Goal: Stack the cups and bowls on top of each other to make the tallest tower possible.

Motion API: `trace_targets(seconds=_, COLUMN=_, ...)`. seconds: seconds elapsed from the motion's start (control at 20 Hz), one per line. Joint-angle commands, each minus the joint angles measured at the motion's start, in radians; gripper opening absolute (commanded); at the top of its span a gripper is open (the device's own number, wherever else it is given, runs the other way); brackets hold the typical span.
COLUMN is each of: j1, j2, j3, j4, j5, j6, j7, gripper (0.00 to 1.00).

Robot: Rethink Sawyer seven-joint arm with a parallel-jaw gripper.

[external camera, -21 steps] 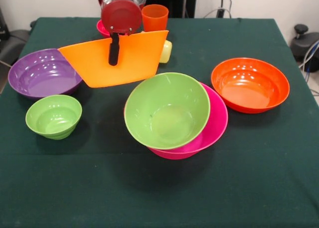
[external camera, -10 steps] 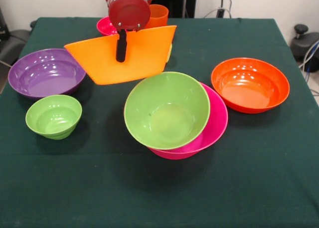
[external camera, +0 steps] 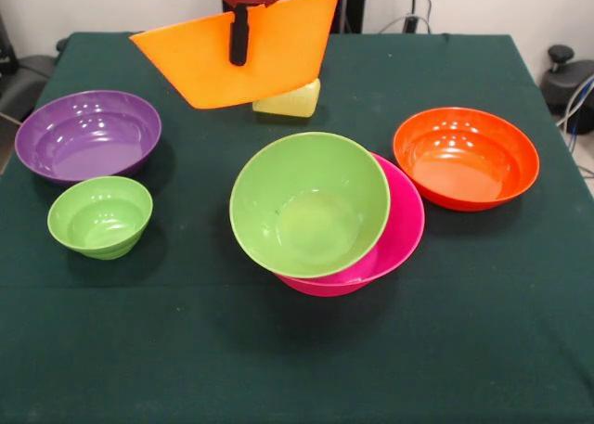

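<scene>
Yellow-orange bowl (external camera: 243, 51) lifted higher & right by fingers (external camera: 240, 34), exposing yellow cup (external camera: 291, 100).

A big yellow-orange bowl (external camera: 264, 57) hangs tipped in the air. A green bowl (external camera: 309, 204) leans inside a pink bowl (external camera: 401, 231). Purple bowl (external camera: 88, 134), small green bowl (external camera: 99, 216) and orange-red bowl (external camera: 465, 157) sit apart. A yellow cup (external camera: 290, 102) lies sideways.
</scene>
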Motion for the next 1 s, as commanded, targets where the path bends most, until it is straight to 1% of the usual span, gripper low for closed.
trace_targets(seconds=0.05, j1=-0.006, j2=0.019, j3=0.104, j4=-0.041, j5=-0.068, j6=0.058, j7=-0.206, gripper=0.00)
trace_targets(seconds=0.3, j1=-0.014, j2=0.066, j3=0.112, j4=-0.077, j5=-0.085, j6=0.015, j7=-0.217, gripper=0.00)
trace_targets(seconds=0.45, j1=-0.007, j2=0.076, j3=0.117, j4=-0.098, j5=-0.088, j6=0.036, j7=-0.219, gripper=0.00)
trace_targets(seconds=0.8, j1=-0.014, j2=0.144, j3=0.135, j4=-0.204, j5=-0.093, j6=0.088, j7=-0.227, gripper=0.00)
trace_targets(seconds=1.0, j1=-0.005, j2=0.174, j3=0.132, j4=-0.252, j5=-0.094, j6=0.105, j7=-0.217, gripper=0.00)
